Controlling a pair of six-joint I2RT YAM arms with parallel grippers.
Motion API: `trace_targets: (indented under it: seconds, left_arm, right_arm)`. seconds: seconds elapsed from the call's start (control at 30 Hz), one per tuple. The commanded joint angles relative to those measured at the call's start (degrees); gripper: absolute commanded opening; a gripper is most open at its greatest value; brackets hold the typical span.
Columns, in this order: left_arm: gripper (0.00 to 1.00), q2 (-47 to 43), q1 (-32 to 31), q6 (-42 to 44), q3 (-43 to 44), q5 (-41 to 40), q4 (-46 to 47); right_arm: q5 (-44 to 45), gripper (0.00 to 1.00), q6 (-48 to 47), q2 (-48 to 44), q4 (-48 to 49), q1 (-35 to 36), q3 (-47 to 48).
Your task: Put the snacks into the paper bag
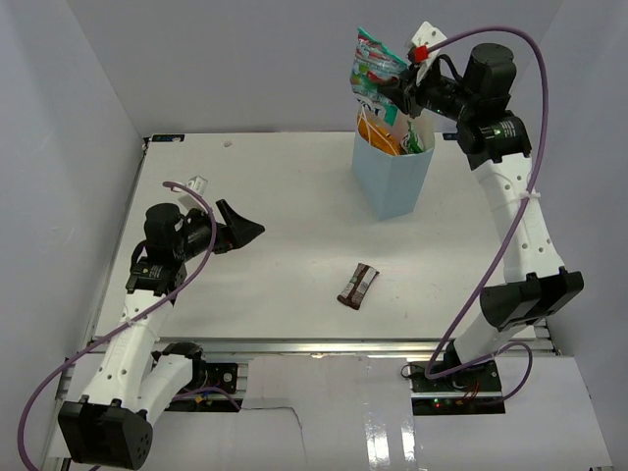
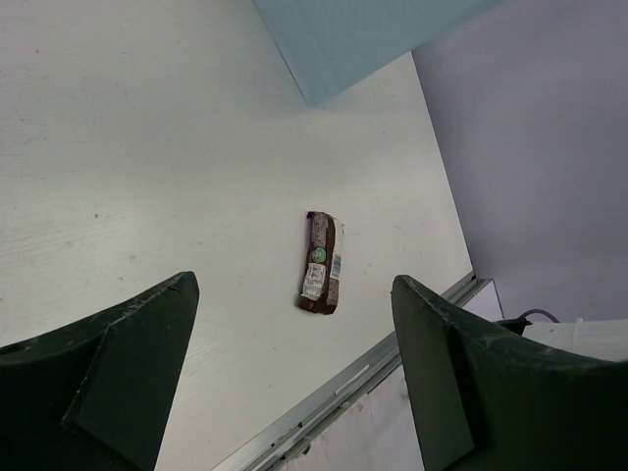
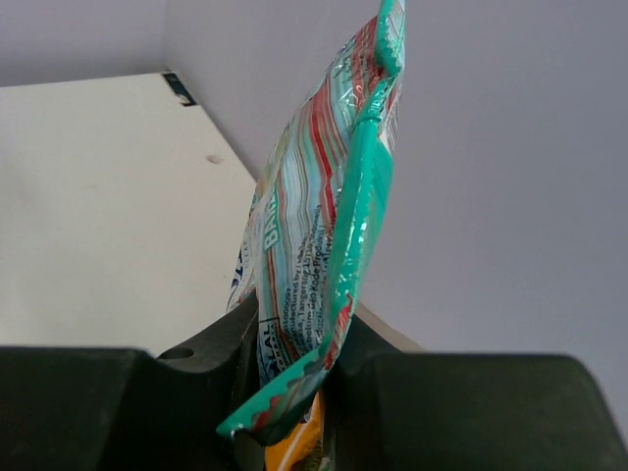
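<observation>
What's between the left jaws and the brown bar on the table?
Nothing visible. The dark brown bar lies alone on bare table, and the left wrist view sees it straight between the open left jaws. The paper bag stands farther back, not in between.

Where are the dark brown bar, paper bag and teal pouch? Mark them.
dark brown bar [image 2: 319,263], left wrist view, middle
paper bag [image 1: 392,186], top external view, front wall
teal pouch [image 3: 314,226], right wrist view, striped side

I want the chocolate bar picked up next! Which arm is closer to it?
Left. The left fingers, open, hang left of the dark brown bar. The right fingers are far back, above the paper bag, pinching a teal pouch.
</observation>
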Motion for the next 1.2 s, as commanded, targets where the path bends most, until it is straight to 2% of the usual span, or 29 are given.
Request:
trace_targets:
  seconds: [0.0, 0.17, 0.27, 0.67, 0.93, 1.0, 1.17]
  left_arm:
    - [0.90, -0.1, -0.1, 1.4, -0.3, -0.1, 1.1]
    - [0.90, -0.5, -0.2, 1.5, -0.9, -0.4, 1.1]
    - [0.90, -0.8, -0.2, 1.3, -1.4, -0.4, 1.1]
    - [0.90, -2.7, -0.2, 1.1, -3.2, -1.2, 0.0]
    - [0.90, -1.6, -0.2, 1.3, -2.7, -0.1, 0.6]
    - [0.90, -1.4, -0.2, 1.3, -2.6, -0.2, 0.6]
    - [0.90, -2.0, -0.2, 1.3, -2.6, -0.9, 0.3]
  right_arm:
    - [12.9, 0.08, -5.1, 1.4, 4.5, 0.1, 0.2]
    - [22.4, 0.08, -5.4, 4.3, 10.0, -0.2, -2.4]
    - [27.0, 0.08, -2.1, 6.5, 12.7, -0.4, -3.4]
    - [31.8, 0.08, -0.6, 9.9, 14.8, -1.0, -12.6]
    - [32.7, 0.08, -5.3, 12.3, 16.5, -1.8, -16.1]
    - [32.0, 0.10, -6.9, 13.1, 16.0, -2.0, -17.1]
    - [27.1, 0.29, -8.5, 13.5, 11.5, -2.5, -18.8]
